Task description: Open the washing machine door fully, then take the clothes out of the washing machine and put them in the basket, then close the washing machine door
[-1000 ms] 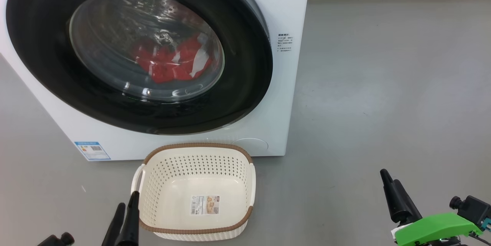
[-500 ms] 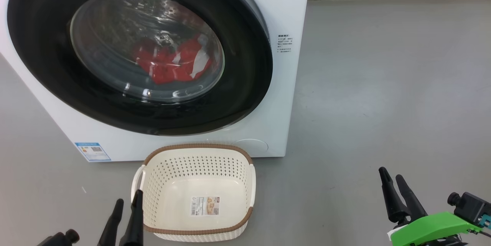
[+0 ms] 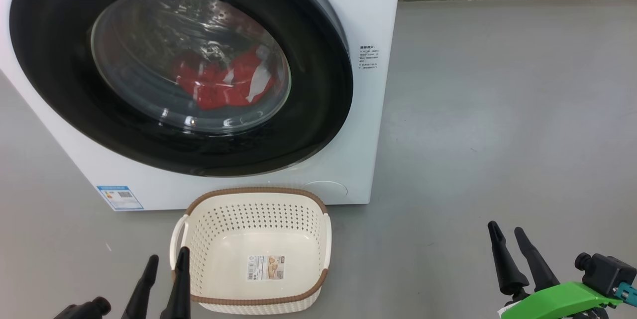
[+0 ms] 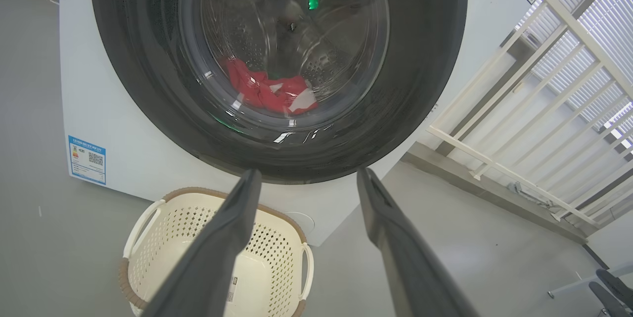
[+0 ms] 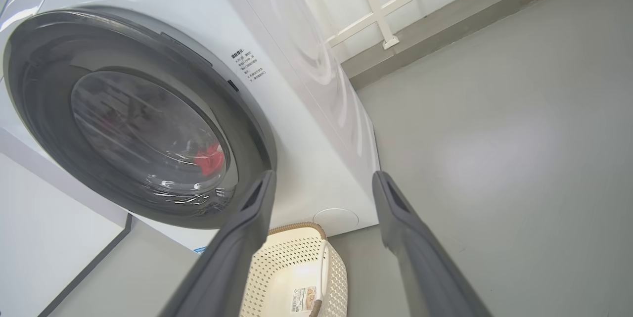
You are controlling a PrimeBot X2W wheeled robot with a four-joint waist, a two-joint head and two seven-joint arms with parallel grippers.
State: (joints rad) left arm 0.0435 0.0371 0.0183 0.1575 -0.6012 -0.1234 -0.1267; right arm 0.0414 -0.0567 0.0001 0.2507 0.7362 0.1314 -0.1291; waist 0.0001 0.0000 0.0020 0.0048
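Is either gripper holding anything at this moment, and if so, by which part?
Nothing is held. The left gripper and the right gripper are both open and empty, apart from the shut door. The clothes lie behind its glass.

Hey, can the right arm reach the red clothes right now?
Probably not. The washing machine door covers the opening, its glass between the clothes and the open right claw, which sits low and off to the right. The door must swing open first.
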